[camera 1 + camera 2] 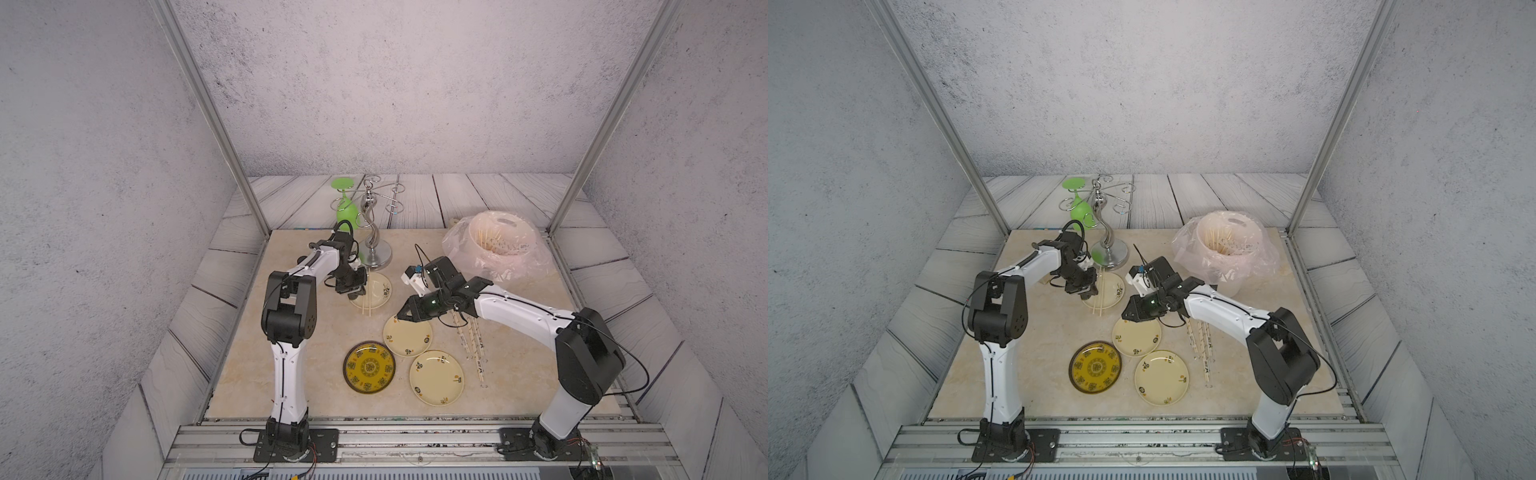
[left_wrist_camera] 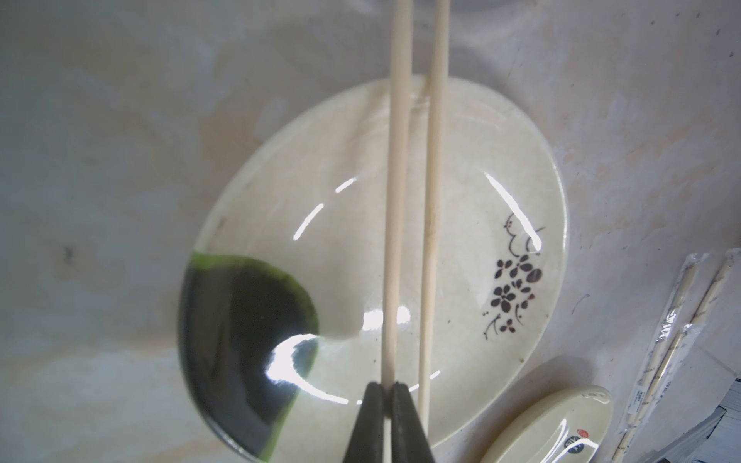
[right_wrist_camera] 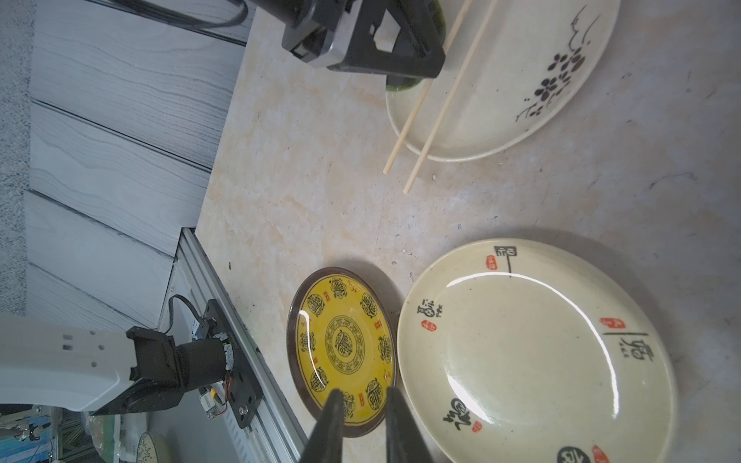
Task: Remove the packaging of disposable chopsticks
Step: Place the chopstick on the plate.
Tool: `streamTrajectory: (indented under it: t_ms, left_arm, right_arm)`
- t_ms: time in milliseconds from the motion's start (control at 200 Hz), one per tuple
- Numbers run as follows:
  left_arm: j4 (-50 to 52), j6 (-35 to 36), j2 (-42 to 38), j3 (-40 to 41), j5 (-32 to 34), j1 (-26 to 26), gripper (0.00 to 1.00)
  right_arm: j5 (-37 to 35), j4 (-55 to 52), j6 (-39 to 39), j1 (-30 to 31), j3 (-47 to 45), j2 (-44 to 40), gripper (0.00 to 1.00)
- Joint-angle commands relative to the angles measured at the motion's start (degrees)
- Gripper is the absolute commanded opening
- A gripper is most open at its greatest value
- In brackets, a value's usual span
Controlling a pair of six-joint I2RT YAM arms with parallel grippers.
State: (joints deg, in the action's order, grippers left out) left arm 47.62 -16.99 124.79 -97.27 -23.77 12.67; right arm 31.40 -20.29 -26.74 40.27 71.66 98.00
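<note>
Two bare disposable chopsticks [image 2: 435, 200] lie side by side across a cream flower-print plate [image 2: 481, 180], seen in both top views [image 1: 366, 301] [image 1: 1100, 297]. My left gripper [image 2: 387, 391] is shut on one of the two sticks [image 2: 397, 200], low over that plate [image 1: 380, 291]; the other stick lies free beside it. Several chopsticks still in the clear printed packaging [image 1: 471, 340] [image 1: 1202, 345] lie on the table under my right forearm. My right gripper [image 3: 363, 391] stands slightly open with nothing between its fingers, over the far rim of a cream plate [image 1: 407, 334].
A yellow patterned plate [image 1: 369, 368] and another cream plate [image 1: 436, 376] lie near the front. A white bin lined with a pinkish bag [image 1: 498, 245] stands at the back right. A metal cup rack [image 1: 374, 241] with a green glass [image 1: 345, 210] stands behind my left gripper.
</note>
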Motion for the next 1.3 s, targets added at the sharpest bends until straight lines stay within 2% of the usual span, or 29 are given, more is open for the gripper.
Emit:
streamTrajectory:
  t_ms: [0, 200, 570, 876, 1161, 1296]
  left_arm:
    - [1.2, -0.5, 1.4, -1.5, -1.3, 0.5, 0.02]
    - [1.3, -0.8, 1.8, -1.7, -1.0, 0.5, 0.03]
    - [0.6, -1.7, 0.0, -1.3, -0.3, 0.5, 0.19]
    - [0.9, -1.7, -2.3, -1.4, 0.6, 0.5, 0.23]
    - [-0.5, -2.1, -8.6, 1.7, 2.8, 0.6, 0.25]
    - [-2.2, -2.4, -12.4, 5.2, 2.5, 0.5, 0.26]
  right_arm:
    - [0.7, -0.4, 0.9, -0.3, -0.2, 0.3, 0.21]
    - [0.5, -0.4, 1.0, -0.3, -0.6, 0.1, 0.22]
    - [0.5, -0.4, 1.0, -0.5, -0.4, -0.1, 0.22]
    - [0.0, -0.9, 1.0, -0.5, -0.6, -0.9, 0.22]
    - [-1.7, -3.3, 1.3, -0.5, 0.6, -3.0, 0.23]
    - [-4.9, -4.2, 0.8, -0.4, 0.0, -5.7, 0.23]
